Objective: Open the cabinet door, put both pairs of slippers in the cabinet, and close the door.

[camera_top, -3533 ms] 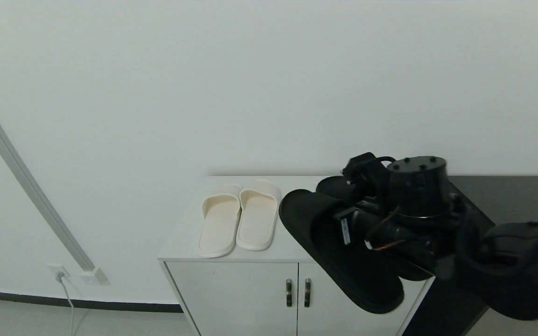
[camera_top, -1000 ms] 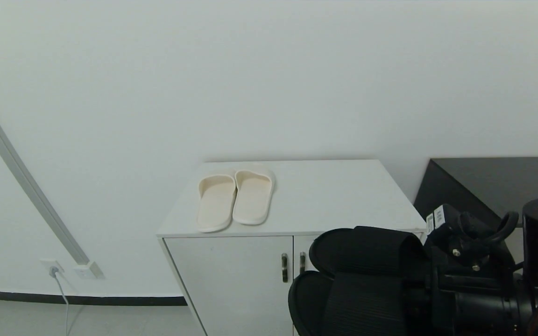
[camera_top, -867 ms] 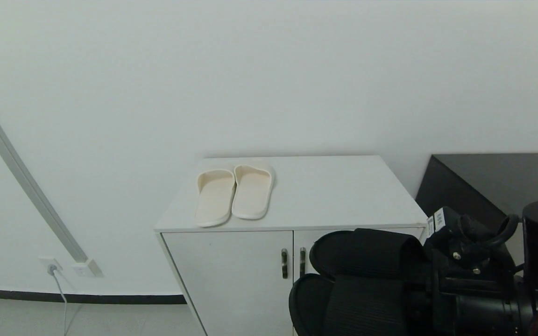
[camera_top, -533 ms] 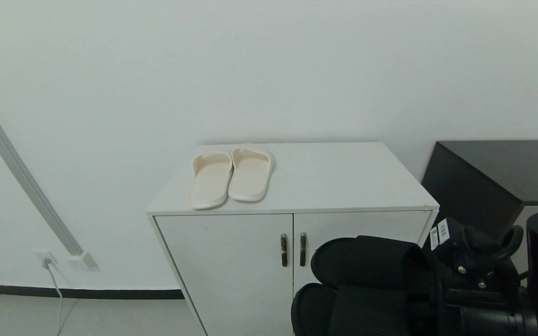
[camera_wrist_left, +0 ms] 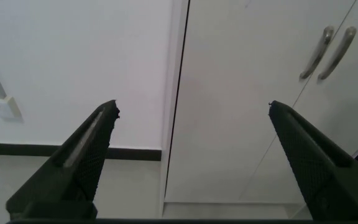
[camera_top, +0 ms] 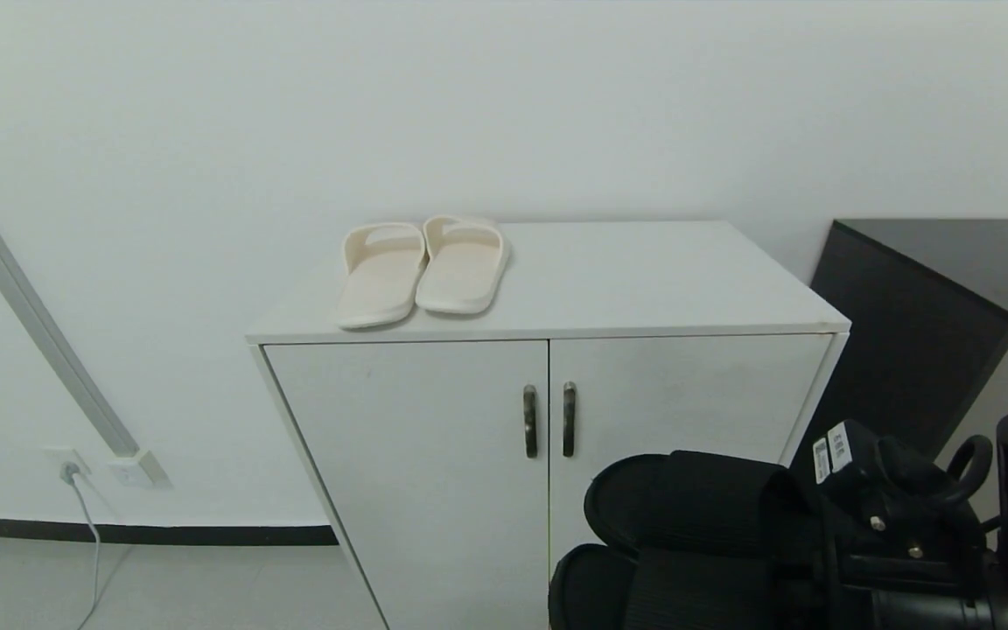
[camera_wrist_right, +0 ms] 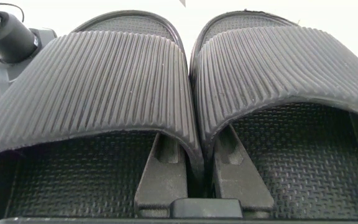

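A white cabinet (camera_top: 434, 455) stands against the wall, both doors shut, its two dark handles (camera_top: 548, 420) side by side at the middle. On its top, left of centre, lies a cream pair of slippers (camera_top: 421, 269). The black pair of slippers (camera_top: 688, 516) hangs low before the right door, toes pointing left. My right gripper (camera_wrist_right: 201, 171) is shut on the black slippers (camera_wrist_right: 123, 87), pinching their two inner walls together under the ribbed straps. My left gripper (camera_wrist_left: 193, 107) stands open, low, facing the left door (camera_wrist_left: 247, 112) and the handles (camera_wrist_left: 328, 53).
A black table or cabinet (camera_top: 915, 324) adjoins the white one on the right. A wall socket with a cable (camera_top: 71, 472) and a slanted grey duct (camera_top: 31, 315) sit on the wall at the left. Bare floor (camera_top: 163, 586) lies left of the cabinet.
The black slippers, tilted over the cabinet top's right edge in the earliest frame, now hang low before the right door. The head view has shifted, so more of the doors shows.
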Controlling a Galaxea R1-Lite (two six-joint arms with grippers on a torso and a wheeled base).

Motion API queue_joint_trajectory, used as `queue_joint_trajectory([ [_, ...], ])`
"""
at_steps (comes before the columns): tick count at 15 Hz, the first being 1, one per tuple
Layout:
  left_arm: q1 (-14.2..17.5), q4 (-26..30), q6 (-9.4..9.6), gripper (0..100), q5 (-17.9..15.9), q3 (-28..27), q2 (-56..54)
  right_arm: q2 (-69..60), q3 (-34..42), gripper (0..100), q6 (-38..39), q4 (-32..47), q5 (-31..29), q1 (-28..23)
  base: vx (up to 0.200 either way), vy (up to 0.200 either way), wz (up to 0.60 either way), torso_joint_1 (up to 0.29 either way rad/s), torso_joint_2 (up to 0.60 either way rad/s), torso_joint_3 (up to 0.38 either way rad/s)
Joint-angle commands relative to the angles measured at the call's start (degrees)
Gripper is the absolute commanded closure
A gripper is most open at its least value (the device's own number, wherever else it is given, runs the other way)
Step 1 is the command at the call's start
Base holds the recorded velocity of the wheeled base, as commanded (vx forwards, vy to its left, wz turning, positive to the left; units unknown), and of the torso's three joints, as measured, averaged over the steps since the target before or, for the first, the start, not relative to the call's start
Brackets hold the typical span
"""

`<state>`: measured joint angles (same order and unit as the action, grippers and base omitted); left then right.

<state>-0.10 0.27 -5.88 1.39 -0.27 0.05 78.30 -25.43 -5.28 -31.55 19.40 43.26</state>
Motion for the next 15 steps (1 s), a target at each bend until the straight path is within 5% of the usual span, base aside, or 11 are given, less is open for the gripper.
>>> queue_joint_trajectory([
  [1, 0.0, 0.0, -0.01, 0, 0.0, 0.0, 0.0, -0.1, 0.0, 100, -0.3, 0.0, 0.0, 0.2, 0.0, 0.0, 0.0, -0.163, 0.49, 0.33],
  [15, -0.1, 0.2, 2.1, 0, -0.8, -0.1, 0.9, 1.0, 0.8, 100, -1.0, 0.0, 0.1, 1.6, 0.0, 0.0, 0.0, -0.103, 0.46, 0.355],
])
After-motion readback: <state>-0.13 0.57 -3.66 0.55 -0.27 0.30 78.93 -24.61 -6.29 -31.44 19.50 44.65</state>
